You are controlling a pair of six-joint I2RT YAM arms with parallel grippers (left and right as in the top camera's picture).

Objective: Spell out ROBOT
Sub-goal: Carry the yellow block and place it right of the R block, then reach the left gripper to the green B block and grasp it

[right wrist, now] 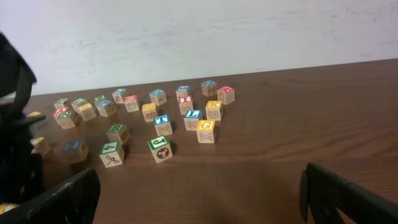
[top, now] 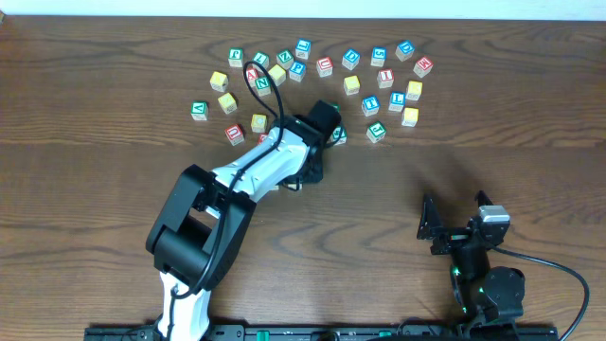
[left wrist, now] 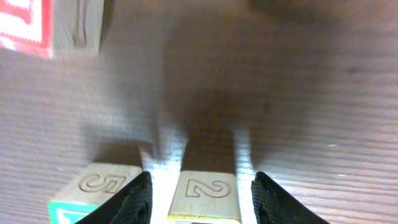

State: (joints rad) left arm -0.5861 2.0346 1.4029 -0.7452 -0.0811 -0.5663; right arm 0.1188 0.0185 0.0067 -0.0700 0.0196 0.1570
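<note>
Left jaws apart, low over the dark wooden bench (top: 492,123), straddling a pale wooden cube stamped 2 (left wrist: 204,193) with gaps on both sides. A green-edged wooden cube stamped 5 (left wrist: 102,185) crowds one finger from outside. Coloured letter cubes (top: 322,66) lie scattered beyond. Right jaws wide apart, well away from them.

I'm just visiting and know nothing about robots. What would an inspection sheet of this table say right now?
Surface: brown wooden table, no spills seen.
Job's things: lettered wooden blocks scattered at the far side, two side by side nearer the front, starting a row.
Clutter: nothing seen.
Tools: left tool open, straddling a block carved 2; right tool open, away from the blocks.
Cables: black cable loops above the blocks; second cable trails at the near right.
Surroundings: white wall behind the table.
</note>
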